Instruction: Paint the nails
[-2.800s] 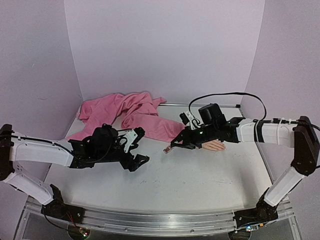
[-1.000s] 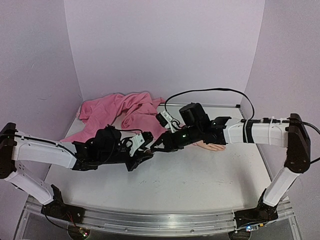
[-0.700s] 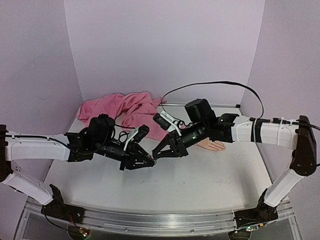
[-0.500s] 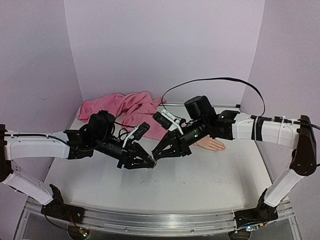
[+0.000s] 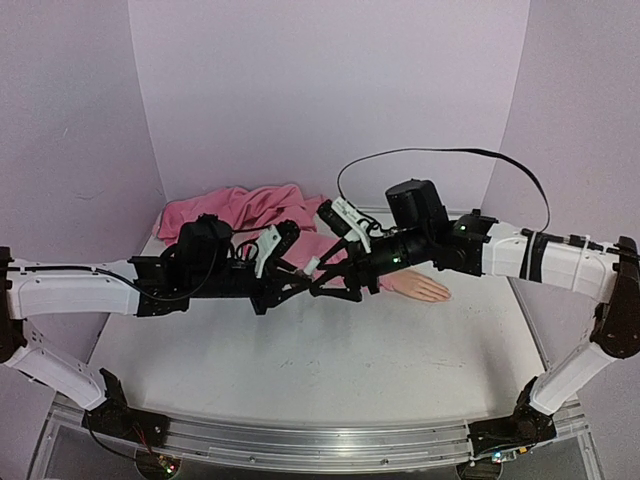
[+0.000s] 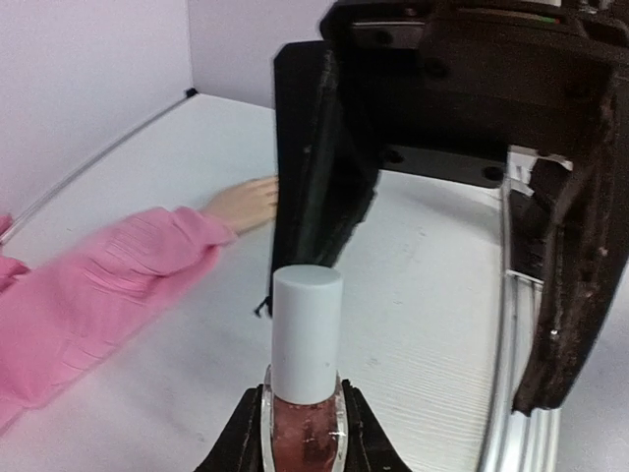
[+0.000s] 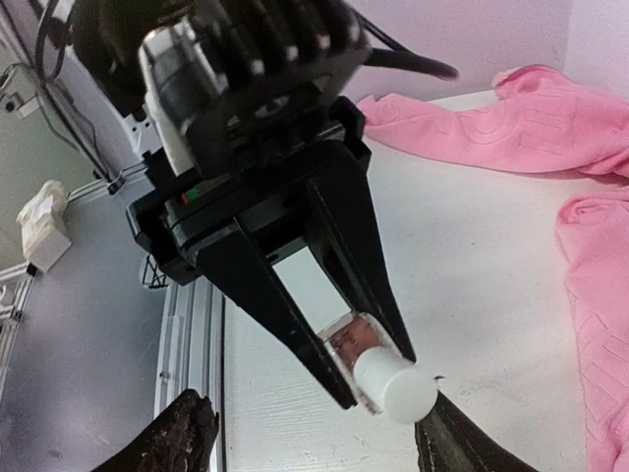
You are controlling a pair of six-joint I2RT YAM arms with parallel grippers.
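Bare white tabletop (image 5: 400, 360) is lying open up front. The left gripper (image 7: 376, 377) is clamping a pinkish glass bottle (image 6: 302, 435); the right gripper (image 6: 398, 359), fingers spread, is beside its white cap (image 6: 307, 334). The nails (image 5: 446, 296) of the peach mannequin hand (image 5: 420, 289) are lying rightward, apart from both.

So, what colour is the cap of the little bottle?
The cap is white, clearest in the left wrist view.

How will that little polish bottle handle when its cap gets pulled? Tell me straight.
The bottle looks like smooth glass pinched low down, so it may slip or swivel in the left gripper. It is tiny and probably light, yet likely fragile under hard squeezing. The smooth round cap could slide in the open right gripper.
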